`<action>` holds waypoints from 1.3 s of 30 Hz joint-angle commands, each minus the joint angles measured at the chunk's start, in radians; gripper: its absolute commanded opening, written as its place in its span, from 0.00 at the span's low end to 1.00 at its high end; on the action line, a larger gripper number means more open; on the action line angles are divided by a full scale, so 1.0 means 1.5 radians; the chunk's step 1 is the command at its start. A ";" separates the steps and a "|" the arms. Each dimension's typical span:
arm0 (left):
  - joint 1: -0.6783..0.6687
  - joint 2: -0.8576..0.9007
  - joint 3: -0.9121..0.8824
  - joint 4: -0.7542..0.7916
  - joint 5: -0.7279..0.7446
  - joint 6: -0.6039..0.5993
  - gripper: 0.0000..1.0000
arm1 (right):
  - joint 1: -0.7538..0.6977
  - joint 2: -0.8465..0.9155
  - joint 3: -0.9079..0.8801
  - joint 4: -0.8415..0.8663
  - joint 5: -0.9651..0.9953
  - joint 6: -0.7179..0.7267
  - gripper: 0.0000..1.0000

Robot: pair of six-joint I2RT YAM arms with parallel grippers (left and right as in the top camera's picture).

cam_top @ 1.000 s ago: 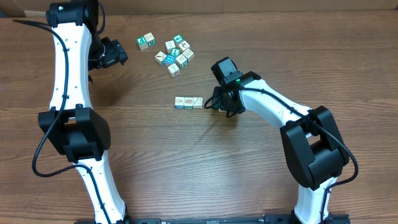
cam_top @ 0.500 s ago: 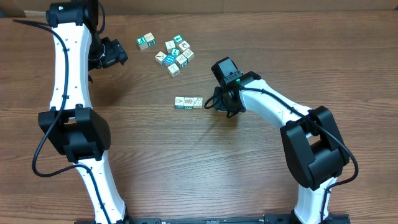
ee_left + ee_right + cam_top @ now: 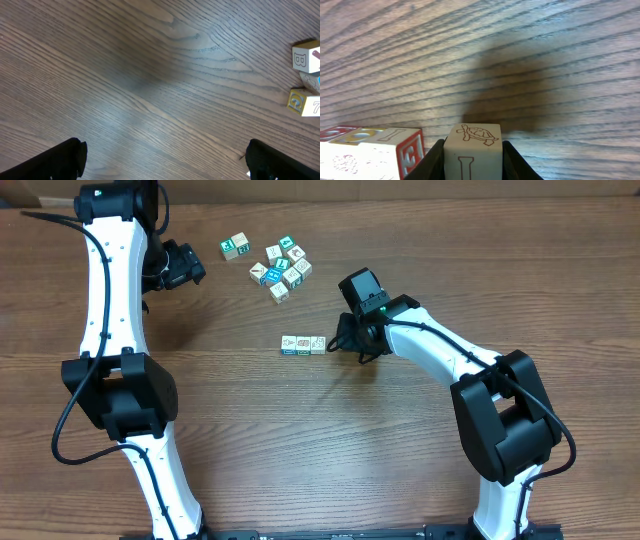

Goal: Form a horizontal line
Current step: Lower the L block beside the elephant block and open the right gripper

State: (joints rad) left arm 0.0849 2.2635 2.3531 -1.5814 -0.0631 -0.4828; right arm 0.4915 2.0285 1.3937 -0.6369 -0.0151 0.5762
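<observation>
Pinching turtle cube (image 3: 472,142) in right gripper (image 3: 472,167), just beside end of horizontal line (image 3: 303,345): three cubes side to side, mid table (image 3: 300,440). Holding left gripper (image 3: 162,160) spread wide, near loose cubes (image 3: 280,265).

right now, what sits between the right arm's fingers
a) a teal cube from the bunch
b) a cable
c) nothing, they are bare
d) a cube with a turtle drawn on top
d, the right wrist view shows a cream cube with a turtle on top, pinched between the two black fingers, next to the row of cubes
</observation>
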 commanded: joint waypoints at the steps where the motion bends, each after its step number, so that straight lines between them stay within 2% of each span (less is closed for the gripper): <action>1: -0.005 -0.001 0.003 0.001 0.001 -0.002 1.00 | -0.001 -0.002 -0.002 -0.002 -0.009 0.000 0.26; 5: -0.004 -0.001 0.003 0.001 0.001 -0.002 1.00 | -0.001 -0.002 -0.002 -0.009 -0.009 0.000 0.27; 8: -0.004 -0.001 0.003 0.001 0.001 -0.003 1.00 | -0.001 -0.002 -0.002 -0.015 -0.009 0.000 0.37; 11: -0.004 -0.001 0.003 0.001 0.001 -0.002 0.99 | -0.001 -0.002 -0.002 -0.015 -0.009 0.000 0.38; 17: -0.005 -0.001 0.003 0.001 0.001 -0.002 1.00 | -0.001 -0.002 -0.002 0.000 -0.004 0.000 0.51; 26: -0.004 -0.001 0.003 0.001 0.001 -0.002 1.00 | -0.017 -0.002 -0.002 0.066 0.086 0.002 0.52; 30: -0.004 -0.001 0.003 0.001 0.001 -0.002 0.99 | -0.034 -0.002 -0.002 0.072 0.097 0.006 0.50; 34: -0.005 -0.001 0.003 0.001 0.001 -0.002 1.00 | -0.046 -0.002 -0.002 0.054 0.097 0.022 0.44; 36: -0.005 -0.001 0.003 0.001 0.001 -0.002 0.99 | -0.049 -0.002 -0.002 0.040 0.098 0.026 0.39; 39: -0.004 -0.001 0.003 0.001 0.001 -0.002 1.00 | -0.049 -0.002 -0.002 0.013 0.097 0.033 0.23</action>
State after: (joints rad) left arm 0.0849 2.2635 2.3531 -1.5814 -0.0631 -0.4828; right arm 0.4183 2.0285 1.3937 -0.6048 0.1158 0.5995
